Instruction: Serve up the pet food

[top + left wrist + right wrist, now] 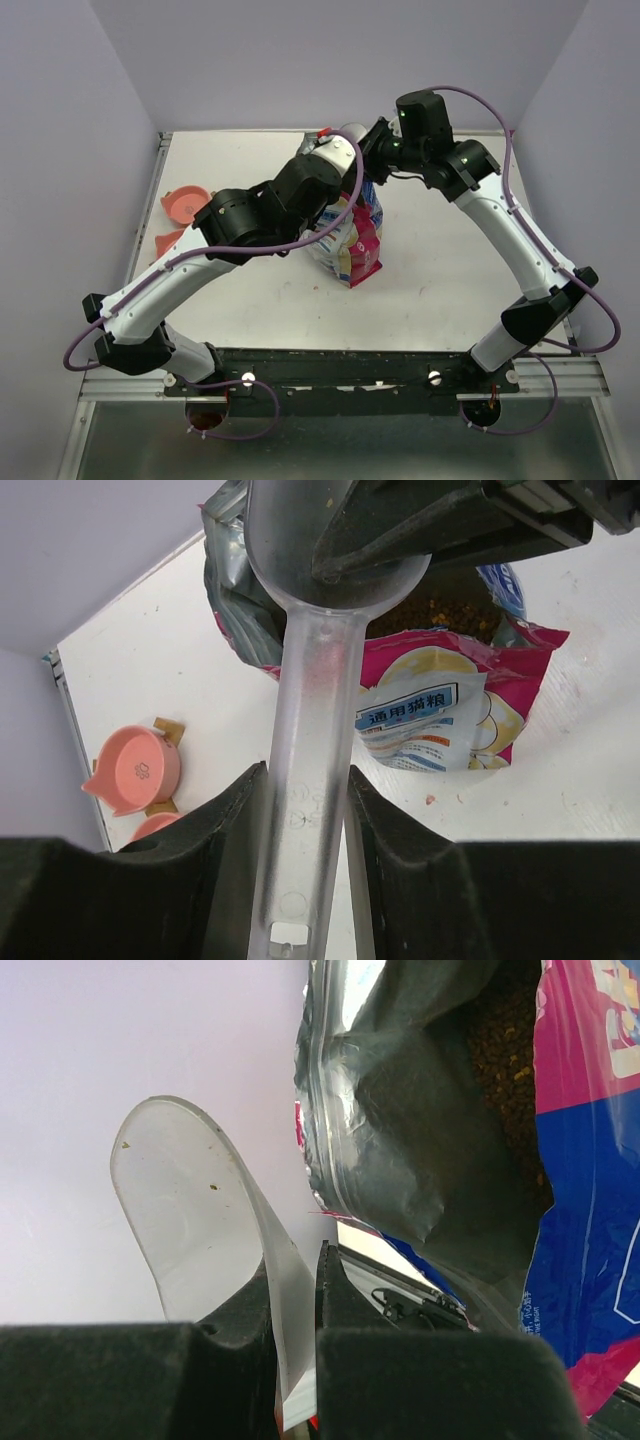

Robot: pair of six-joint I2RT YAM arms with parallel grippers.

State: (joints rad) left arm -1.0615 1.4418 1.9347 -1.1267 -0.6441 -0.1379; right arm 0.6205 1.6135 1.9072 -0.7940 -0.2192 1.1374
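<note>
- right jaws pinched tight on the rim of the scoop (190,1220);
- left jaws flank its handle closely; contact unclear;
- kibble (440,610) lies inside the open bag (420,720) on the bench (450,280), mostly shadowed; arms hide it from above

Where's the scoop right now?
The clear scoop: centre of the left wrist view, at the bag's mouth; right gripper pinches its bowl, left gripper flanks its handle.

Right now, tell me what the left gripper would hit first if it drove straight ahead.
The left gripper straddles the scoop handle; straight ahead it would likely meet the scoop's bowl and the right gripper clamped on it, before the open bag.
</note>
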